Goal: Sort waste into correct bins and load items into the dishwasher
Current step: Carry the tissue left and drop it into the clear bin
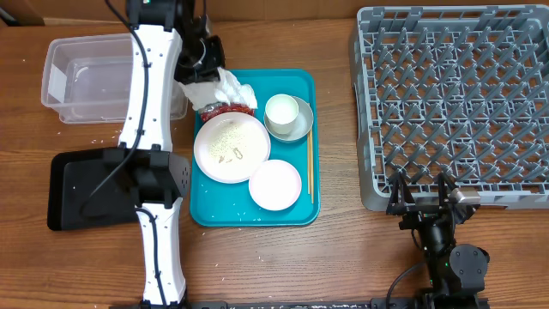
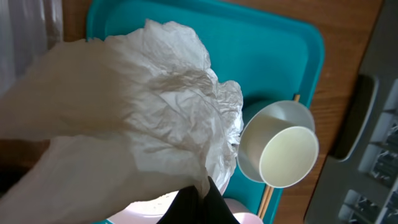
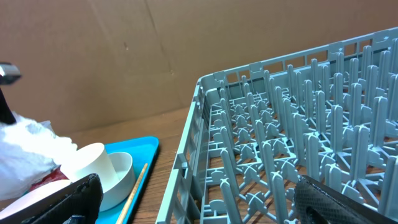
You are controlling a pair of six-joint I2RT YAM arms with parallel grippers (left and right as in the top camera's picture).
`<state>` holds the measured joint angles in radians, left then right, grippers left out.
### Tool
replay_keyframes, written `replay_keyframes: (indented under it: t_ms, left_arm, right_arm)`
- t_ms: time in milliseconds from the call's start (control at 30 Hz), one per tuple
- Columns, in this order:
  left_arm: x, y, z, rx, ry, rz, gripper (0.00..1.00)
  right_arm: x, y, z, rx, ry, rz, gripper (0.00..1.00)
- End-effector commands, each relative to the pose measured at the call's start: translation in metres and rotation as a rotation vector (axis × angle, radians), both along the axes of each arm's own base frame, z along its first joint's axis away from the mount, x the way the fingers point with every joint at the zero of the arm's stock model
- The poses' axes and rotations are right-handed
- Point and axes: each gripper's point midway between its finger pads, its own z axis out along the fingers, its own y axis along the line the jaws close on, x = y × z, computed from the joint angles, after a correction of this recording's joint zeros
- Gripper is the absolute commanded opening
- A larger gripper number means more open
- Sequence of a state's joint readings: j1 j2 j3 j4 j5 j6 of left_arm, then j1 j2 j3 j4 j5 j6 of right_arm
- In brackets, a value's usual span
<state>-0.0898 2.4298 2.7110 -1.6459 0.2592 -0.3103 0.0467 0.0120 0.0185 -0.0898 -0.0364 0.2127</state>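
Clamping the bunched napkin at eleven o'clock on the teal tray, left jaws hold soft, featherlight paper; right jaws gape.

One each: napkin, wrapper, plate, dish, bowl, cup, tub, black tray, teal tray, rack.

Wooden table, clear tub, black tray, teal tray, grey dish rack

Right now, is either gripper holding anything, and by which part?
The left gripper is shut on the crumpled napkin, pinching a bunched fold at its edge. The right gripper, beside the dish rack, is open and empty.
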Motion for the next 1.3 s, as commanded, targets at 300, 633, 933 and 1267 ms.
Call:
replay_keyframes:
  t_ms: [300, 633, 933, 1267]
  left_arm:
    - [0.026, 0.073, 0.096, -0.187, -0.287, 0.198, 0.04]
    - [0.020, 0.179, 0.100, -0.099, -0.316, 0.461, 0.04]
    - [0.023, 0.242, 0.066, 0.138, -0.273, 0.604, 0.04]
    - [0.044, 0.243, 0.043, 0.110, -0.282, 0.589, 0.67]
  right_arm:
    - [0.000, -0.001, -0.002, -0.003, -0.005, -0.006, 1.00]
    - [0.000, -0.001, -0.002, -0.003, -0.005, -0.006, 1.00]
    - [0.000, -0.001, -0.002, -0.003, -0.005, -0.006, 1.00]
    - [0.000, -0.001, -0.002, -0.003, -0.005, -0.006, 1.00]
